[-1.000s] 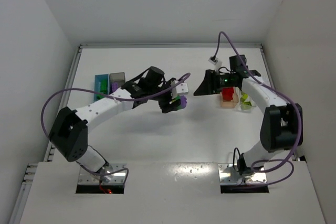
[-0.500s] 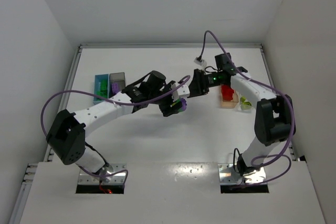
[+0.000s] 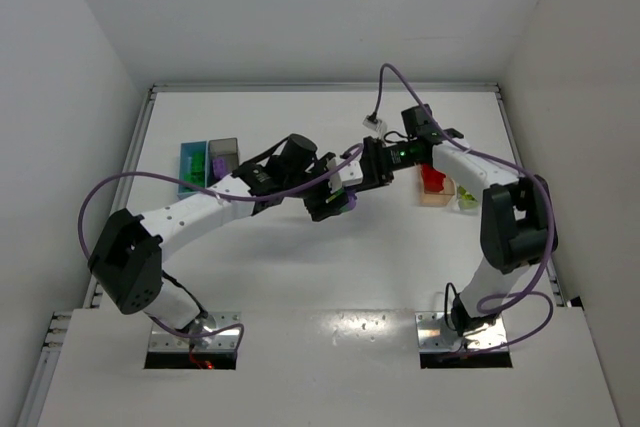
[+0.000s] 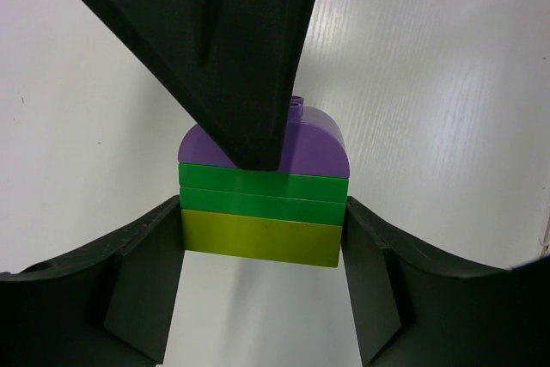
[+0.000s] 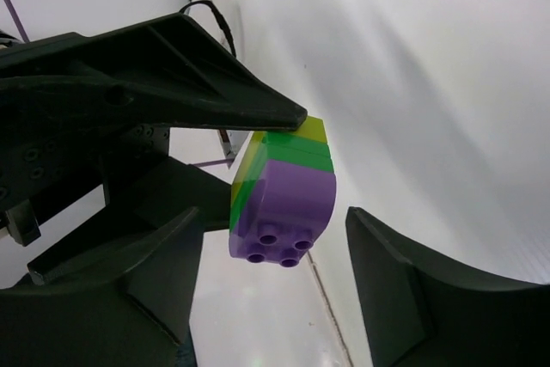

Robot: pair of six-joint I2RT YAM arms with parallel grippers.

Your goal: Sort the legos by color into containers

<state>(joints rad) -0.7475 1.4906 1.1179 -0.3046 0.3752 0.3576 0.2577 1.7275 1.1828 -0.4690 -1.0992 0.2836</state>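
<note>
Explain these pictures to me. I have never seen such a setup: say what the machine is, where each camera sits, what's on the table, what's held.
These are two robot arms bolted to a white table. The wide picture looks down from above; the other two come from a camera on each wrist. The left arm has its jaws closed on a small brick stack, purple, green and yellow-green, held in the air. The right arm holds open jaws either side of its purple end, gaps showing. On the table, a light blue bin and a dark grey bin stand left; a peach bin with red bricks and a clear bin stand right.
</note>
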